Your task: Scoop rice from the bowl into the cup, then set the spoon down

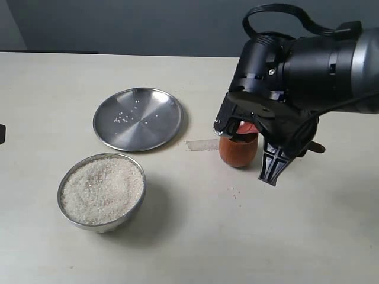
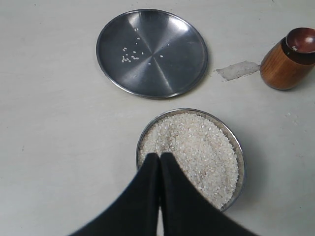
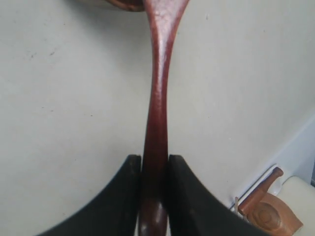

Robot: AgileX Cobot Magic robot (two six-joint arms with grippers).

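The steel bowl sits at the front left, heaped with white rice. The reddish-brown wooden cup stands right of centre. My right gripper is shut on the handle of the wooden spoon, and the spoon's oval end rests over the cup's mouth. The right gripper's fingertips clamp the handle on both sides. My left gripper is shut with nothing in it and hangs off to the left of the bowl and its rice.
A flat steel plate with a few stray grains lies behind the bowl, also in the left wrist view. A strip of tape lies left of the cup. A few grains lie before the cup. A wooden object sits beyond the table edge.
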